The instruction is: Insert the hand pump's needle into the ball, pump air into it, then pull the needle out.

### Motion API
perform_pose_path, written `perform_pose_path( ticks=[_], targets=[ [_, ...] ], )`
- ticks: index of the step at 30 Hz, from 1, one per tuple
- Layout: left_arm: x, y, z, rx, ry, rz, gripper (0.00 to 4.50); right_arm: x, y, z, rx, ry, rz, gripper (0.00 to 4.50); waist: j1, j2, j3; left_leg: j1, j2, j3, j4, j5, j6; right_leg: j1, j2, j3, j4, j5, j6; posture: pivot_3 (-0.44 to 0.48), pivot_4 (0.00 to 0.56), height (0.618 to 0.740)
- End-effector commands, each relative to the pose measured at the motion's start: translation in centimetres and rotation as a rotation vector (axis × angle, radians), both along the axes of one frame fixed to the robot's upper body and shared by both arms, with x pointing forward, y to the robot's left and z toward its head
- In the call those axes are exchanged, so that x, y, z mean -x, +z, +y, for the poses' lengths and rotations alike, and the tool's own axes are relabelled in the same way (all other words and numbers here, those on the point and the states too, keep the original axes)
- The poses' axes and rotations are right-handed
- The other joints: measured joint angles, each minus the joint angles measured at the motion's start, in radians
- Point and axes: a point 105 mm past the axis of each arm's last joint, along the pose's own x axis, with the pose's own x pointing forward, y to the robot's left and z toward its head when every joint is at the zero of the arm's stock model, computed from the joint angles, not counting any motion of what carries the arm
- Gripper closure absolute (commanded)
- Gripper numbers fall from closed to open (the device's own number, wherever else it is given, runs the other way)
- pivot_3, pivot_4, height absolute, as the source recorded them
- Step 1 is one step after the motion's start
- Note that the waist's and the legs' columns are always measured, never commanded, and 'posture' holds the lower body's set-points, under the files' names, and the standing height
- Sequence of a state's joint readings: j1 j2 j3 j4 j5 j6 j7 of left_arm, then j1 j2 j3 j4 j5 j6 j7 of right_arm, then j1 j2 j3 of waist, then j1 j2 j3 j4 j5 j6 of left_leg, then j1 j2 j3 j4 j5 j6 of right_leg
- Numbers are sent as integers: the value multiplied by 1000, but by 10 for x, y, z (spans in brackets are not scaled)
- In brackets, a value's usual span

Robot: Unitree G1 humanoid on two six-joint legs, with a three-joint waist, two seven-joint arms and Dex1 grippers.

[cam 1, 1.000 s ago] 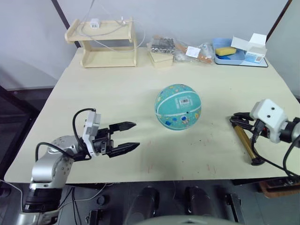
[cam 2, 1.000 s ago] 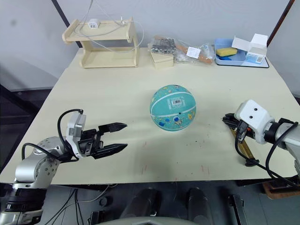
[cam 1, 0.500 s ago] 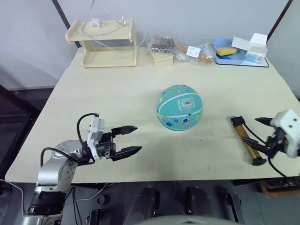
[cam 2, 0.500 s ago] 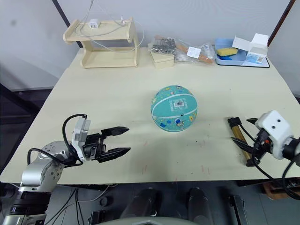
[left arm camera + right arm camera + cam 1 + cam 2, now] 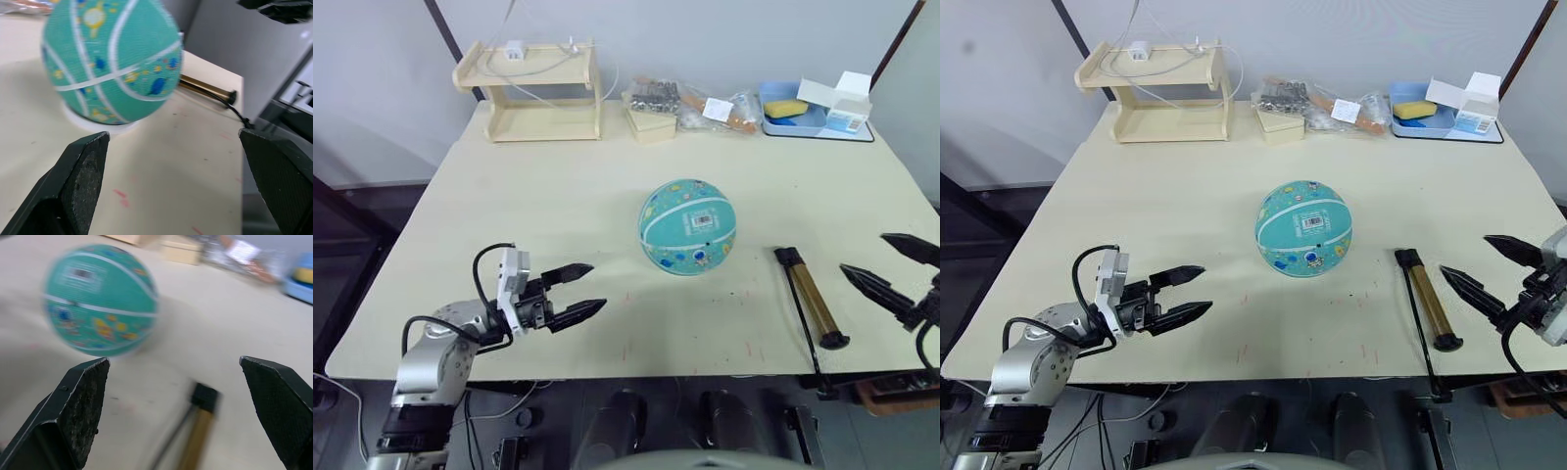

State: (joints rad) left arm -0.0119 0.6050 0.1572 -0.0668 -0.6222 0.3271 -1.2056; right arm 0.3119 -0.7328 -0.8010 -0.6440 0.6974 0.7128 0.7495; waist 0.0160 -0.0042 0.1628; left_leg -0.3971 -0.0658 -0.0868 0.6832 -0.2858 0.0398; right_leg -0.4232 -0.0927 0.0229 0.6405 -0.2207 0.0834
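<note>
The teal ball (image 5: 688, 225) with its white label patch rests mid-table on a small white ring (image 5: 98, 125). To its right the brass hand pump (image 5: 811, 297) lies flat on the table, black T-handle toward the front edge, its thin black hose (image 5: 808, 343) trailing over that edge. The needle is too small to make out. My right gripper (image 5: 863, 253) hovers open and empty just right of the pump, not touching it. My left gripper (image 5: 597, 286) stands open near the front left, well short of the ball (image 5: 112, 63).
A wooden shelf (image 5: 533, 88) with cables stands at the back left. Along the back edge are a small wooden box (image 5: 649, 122), plastic bags (image 5: 680, 98), a blue tray (image 5: 793, 116) holding a yellow sponge, and a white carton (image 5: 847, 103).
My right gripper opened, let go of the pump and drew back to the right. The pump now lies alone on the table. The left arm barely moved.
</note>
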Motion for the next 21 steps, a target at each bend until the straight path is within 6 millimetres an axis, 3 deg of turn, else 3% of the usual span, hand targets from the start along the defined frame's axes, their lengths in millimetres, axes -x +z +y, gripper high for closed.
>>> perform_pose_path(
  ticks=[1,8,13,21],
  targets=[
    [2,4,7,-8,63,-27,0,13,-14,-14,51,-1,33,36,2,1,0,0,0,0,0,0,0,0,0,0,0,0,0,0,150,740],
    [18,-13,22,-76,152,27,0,53,-50,-40,111,26,165,36,-2,1,0,2,0,1,0,-3,4,1,0,1,1,0,0,0,150,740],
    [27,-21,34,-96,209,58,0,71,-60,-53,96,7,187,36,-1,1,0,10,2,1,0,-3,4,10,-1,1,0,-3,-3,0,150,740],
    [29,-20,38,-99,238,67,0,75,-60,-60,73,-29,151,36,-1,2,0,13,2,1,0,-3,4,12,-4,2,0,-3,-3,0,150,740]
  ],
)
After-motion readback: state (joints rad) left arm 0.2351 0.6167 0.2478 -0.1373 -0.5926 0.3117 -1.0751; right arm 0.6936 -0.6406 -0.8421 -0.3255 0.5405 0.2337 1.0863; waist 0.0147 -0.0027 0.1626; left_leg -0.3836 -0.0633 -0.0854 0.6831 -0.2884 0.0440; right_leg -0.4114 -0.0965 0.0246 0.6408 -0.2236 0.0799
